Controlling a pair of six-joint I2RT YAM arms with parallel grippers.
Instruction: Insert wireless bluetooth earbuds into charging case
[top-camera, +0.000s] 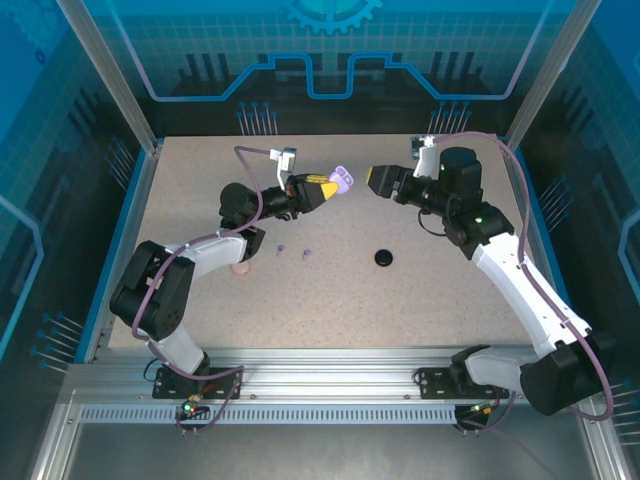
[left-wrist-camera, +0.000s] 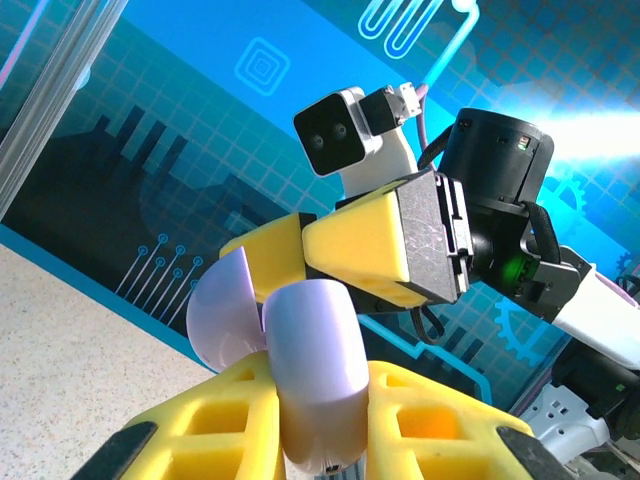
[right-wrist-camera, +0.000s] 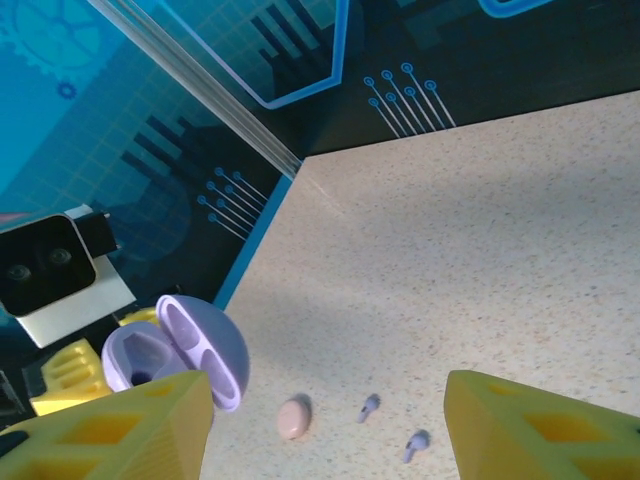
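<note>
- left hand (top-camera: 330, 186) clamped tight on the open lavender case (top-camera: 344, 179), held up off the counter (top-camera: 450, 300), upper centre of top view
- case lid swung back, both wells look empty in the right wrist view
- right hand (top-camera: 377, 181) jaws parted, nothing between them, just right of the case and facing it, not touching
- lavender earbuds (top-camera: 283, 249) both loose on the counter, centre-left of top view, near each other, below the left hand
- pink case (top-camera: 241, 267) at left, half under the left arm; black case (top-camera: 384, 258) at centre, well apart from the buds
- step in hand, my read: right hand takes the held case from the left hand
- do it well: left hand keeps the case steady with wells turned up and lid clear
- right hand moves in level to the held case and grips it
- left hand releases only once the right has hold
</note>
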